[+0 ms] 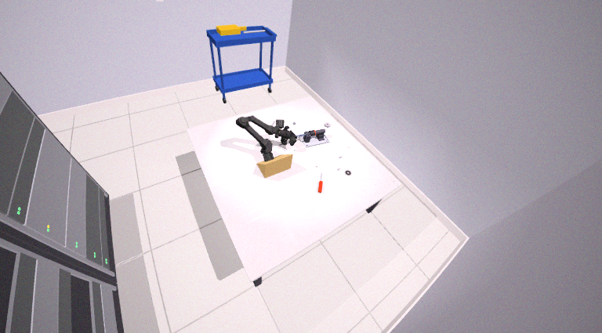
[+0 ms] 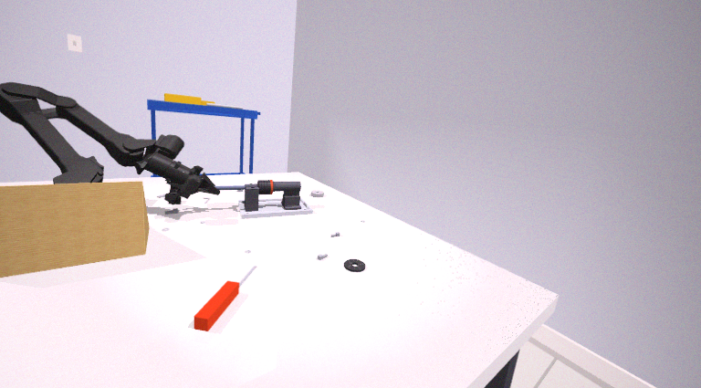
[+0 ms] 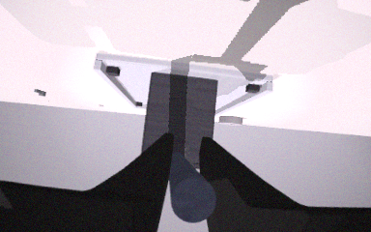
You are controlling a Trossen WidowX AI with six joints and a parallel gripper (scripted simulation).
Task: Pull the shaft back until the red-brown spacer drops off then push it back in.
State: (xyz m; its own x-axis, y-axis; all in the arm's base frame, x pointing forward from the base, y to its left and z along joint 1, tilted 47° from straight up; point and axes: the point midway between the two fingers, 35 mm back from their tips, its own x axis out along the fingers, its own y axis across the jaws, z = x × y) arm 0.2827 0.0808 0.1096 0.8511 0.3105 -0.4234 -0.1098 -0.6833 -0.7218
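Observation:
My gripper point(image 2: 218, 190) point(image 3: 186, 143) is shut on the blue-grey shaft point(image 2: 231, 187) point(image 3: 193, 198), near its free end. The shaft runs level into the near dark support block point(image 2: 251, 198) point(image 3: 197, 106). Beyond that block a row of dark spacers point(image 2: 264, 186) sits in line on the shaft. The red-brown spacer point(image 2: 271, 186) point(image 1: 315, 132) is at the far end of the row, against the big housing block point(image 2: 290, 193) point(image 1: 321, 134). The shaft inside the spacers and the housing is hidden. The wrist view does not show the spacers.
The blocks stand on a pale base plate point(image 2: 277, 214) point(image 1: 316, 143). A wooden block point(image 1: 277, 166) point(image 2: 72, 225) stands near the arm's base. A red screwdriver point(image 1: 320, 186) point(image 2: 216, 306), a black ring point(image 1: 348, 172) point(image 2: 354, 265), a grey ring point(image 2: 317, 194) and small screws lie on the table.

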